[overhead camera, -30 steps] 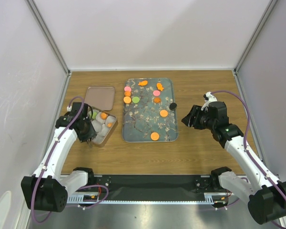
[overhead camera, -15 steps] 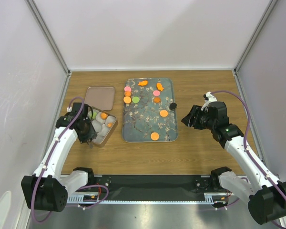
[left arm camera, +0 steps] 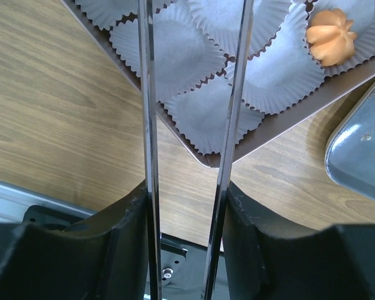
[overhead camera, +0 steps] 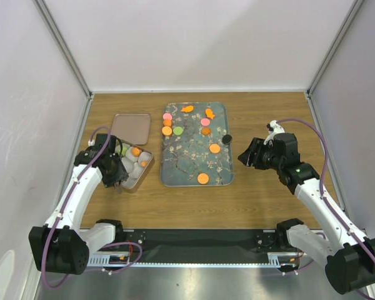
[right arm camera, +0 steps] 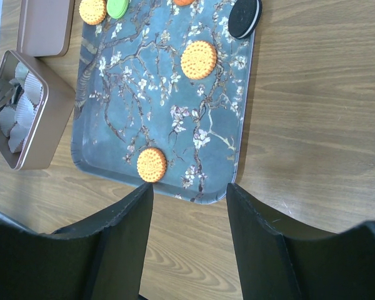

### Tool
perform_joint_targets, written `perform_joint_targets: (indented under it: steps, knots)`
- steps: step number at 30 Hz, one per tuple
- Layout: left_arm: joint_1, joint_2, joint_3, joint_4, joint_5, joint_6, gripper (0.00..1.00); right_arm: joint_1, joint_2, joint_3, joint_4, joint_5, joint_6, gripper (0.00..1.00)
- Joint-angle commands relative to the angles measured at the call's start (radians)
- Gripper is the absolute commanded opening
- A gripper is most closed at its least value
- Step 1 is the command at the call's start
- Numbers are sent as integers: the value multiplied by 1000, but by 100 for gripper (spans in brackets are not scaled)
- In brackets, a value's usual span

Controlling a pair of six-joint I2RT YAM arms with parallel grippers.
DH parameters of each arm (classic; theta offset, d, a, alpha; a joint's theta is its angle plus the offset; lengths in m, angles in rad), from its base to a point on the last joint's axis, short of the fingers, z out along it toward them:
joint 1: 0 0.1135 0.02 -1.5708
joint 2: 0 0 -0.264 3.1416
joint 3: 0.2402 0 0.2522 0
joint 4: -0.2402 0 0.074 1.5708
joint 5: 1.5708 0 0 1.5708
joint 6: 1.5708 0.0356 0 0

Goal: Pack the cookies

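Observation:
Several cookies lie on the blue floral tray (overhead camera: 194,156): orange rounds (overhead camera: 203,178) (overhead camera: 215,149), a green one (overhead camera: 178,130), pink ones (overhead camera: 167,116), fish shapes (overhead camera: 187,109) and a black one (overhead camera: 226,138) at its right edge. The open tin (overhead camera: 130,181) holds white paper cups and a few cookies, one an orange rosette (left arm camera: 330,36). My left gripper (overhead camera: 115,172) holds metal tongs (left arm camera: 149,94); their blades stand apart and empty over the cups. My right gripper (overhead camera: 245,156) is open and empty, right of the tray. Its view shows the near orange cookie (right arm camera: 151,164).
The tin's brownish-pink lid (overhead camera: 130,128) lies flat behind the tin, left of the tray. White enclosure walls stand on three sides. A black and metal rail (overhead camera: 194,240) runs along the near table edge.

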Motion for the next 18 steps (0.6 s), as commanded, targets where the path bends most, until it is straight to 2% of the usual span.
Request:
perform_joint_targets:
  steps: [1, 12, 18]
  knots:
    - [11, 1, 18, 33, -19, -14, 48, 6, -18, 0, 28, 5, 1, 57]
    - [11, -43, 54, 21, 14, 32, 50, 7, -15, 0, 28, 6, 1, 56]
    - [-36, -87, 153, -13, 7, 72, 50, 7, -9, 0, 31, 8, 3, 56]
